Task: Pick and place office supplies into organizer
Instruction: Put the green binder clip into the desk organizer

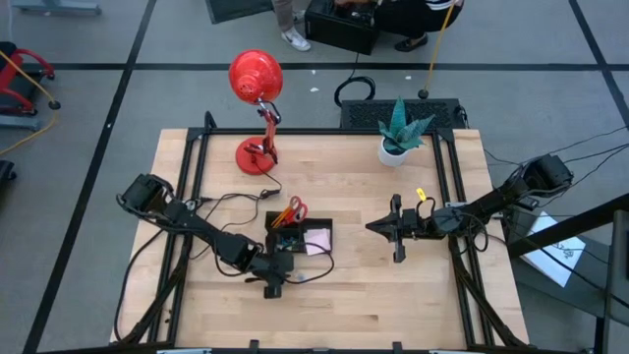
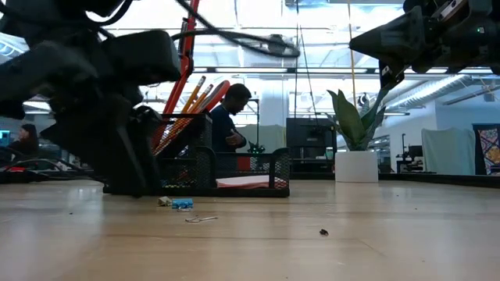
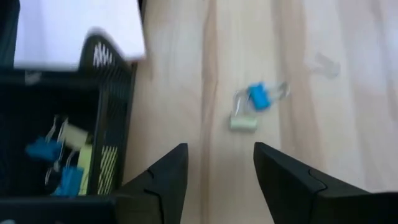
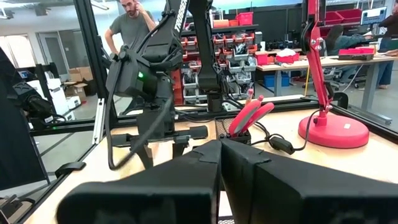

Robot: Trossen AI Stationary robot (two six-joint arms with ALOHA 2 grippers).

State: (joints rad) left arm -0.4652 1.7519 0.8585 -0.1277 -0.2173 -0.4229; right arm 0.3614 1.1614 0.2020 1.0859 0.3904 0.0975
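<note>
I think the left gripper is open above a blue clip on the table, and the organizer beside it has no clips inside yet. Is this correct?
Not quite. The left gripper is open above the blue clip on the table, but the organizer already holds clips: the left wrist view shows blue clips in its compartment.

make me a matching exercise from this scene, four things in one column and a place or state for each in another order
Things:
1. blue clip
2. sticky-note pad
3. left end effector
4. right end effector

Places or states:
A. shut, waiting above the table right of the organizer
B. lying in the organizer's low compartment
C. open, just above the table beside the organizer
D. loose on the bare wooden table

Pairs: 1-D, 2-B, 3-C, 4-A
</note>
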